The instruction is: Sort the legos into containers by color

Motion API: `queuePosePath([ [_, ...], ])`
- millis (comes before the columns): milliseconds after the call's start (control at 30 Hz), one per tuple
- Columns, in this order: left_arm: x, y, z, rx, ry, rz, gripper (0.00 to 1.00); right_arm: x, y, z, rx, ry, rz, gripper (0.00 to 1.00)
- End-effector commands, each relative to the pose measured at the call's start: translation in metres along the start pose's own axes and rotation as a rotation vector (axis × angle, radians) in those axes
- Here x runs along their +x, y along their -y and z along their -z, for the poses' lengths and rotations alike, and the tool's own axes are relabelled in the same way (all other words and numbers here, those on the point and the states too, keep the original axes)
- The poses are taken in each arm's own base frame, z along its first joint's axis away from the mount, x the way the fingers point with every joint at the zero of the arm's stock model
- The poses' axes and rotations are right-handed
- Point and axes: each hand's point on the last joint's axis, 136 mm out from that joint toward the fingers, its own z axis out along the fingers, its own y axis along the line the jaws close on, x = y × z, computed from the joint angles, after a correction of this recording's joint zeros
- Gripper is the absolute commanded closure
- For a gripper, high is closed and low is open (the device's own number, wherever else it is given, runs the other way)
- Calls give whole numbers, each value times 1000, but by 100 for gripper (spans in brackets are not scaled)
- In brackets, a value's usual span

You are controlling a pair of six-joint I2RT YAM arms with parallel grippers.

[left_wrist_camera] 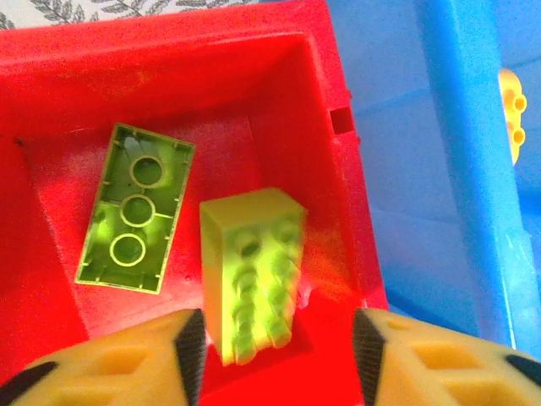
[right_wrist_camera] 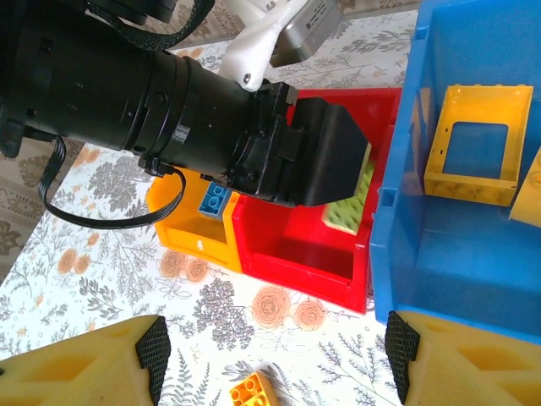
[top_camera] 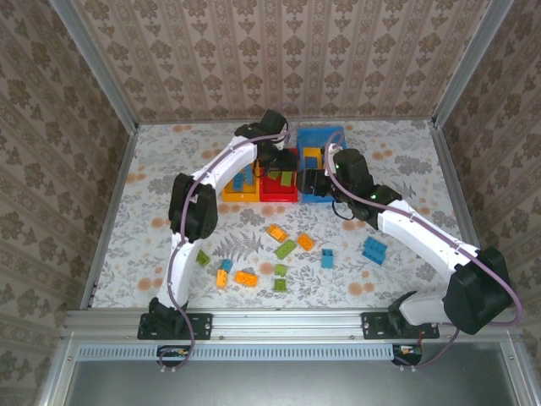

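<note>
Green lego (left_wrist_camera: 254, 271) inside red bin (left_wrist_camera: 169, 42), loose between parted left pincer (left_wrist_camera: 275, 342), right pincer (right_wrist_camera: 275, 355) wide

Lab test cell (aluminium frame (top_camera: 287, 320)) with wallpapered panels (top_camera: 279, 59).

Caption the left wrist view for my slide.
Left tool open above the red bin, one green brick between its fingers, a second green brick lying underside up.

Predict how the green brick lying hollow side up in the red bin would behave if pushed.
Rigid moulded plastic, so the green brick probably won't flex. Its hollow underside suggests lightness. Lying flat in the red bin, it would likely slide, not tip.
</note>
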Motion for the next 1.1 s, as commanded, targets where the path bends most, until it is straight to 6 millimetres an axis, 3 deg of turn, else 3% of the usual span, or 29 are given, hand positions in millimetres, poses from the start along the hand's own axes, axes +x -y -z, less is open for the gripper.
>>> queuePosePath([
  [0, 5, 1, 1, 15, -15, -5, 43, -4, -2, 5, -6, -8, -9, 28],
  [200, -4, 11, 34, 29, 51, -1, 42, 5, 7, 15, 44, -43, 24, 29],
  [300, 0, 23, 58, 50, 94, 1, 40, 20, 34, 33, 183, -85, 10, 30],
  [367, 13, 34, 70, 69, 108, -12, 38, 39, 59, 48, 293, -134, -42, 30],
  [533, 58, 67, 99, 165, 145, -98, 34, 84, 93, 86, 456, -238, -137, 31],
  [700, 128, 90, 112, 234, 124, -248, 30, 99, 105, 107, 538, -261, -202, 30],
  [767, 157, 82, 109, 212, 81, -265, 30, 99, 100, 102, 512, -274, -206, 31],
  [867, 196, 56, 107, 141, 4, -228, 30, 94, 77, 92, 421, -286, -139, 34],
  [967, 224, 33, 115, 88, -24, -195, 29, 92, 28, 82, 244, -287, 36, 33],
  [1067, 247, -5, 125, -50, -55, -116, 28, 105, -28, 72, 26, -313, 167, 32],
])
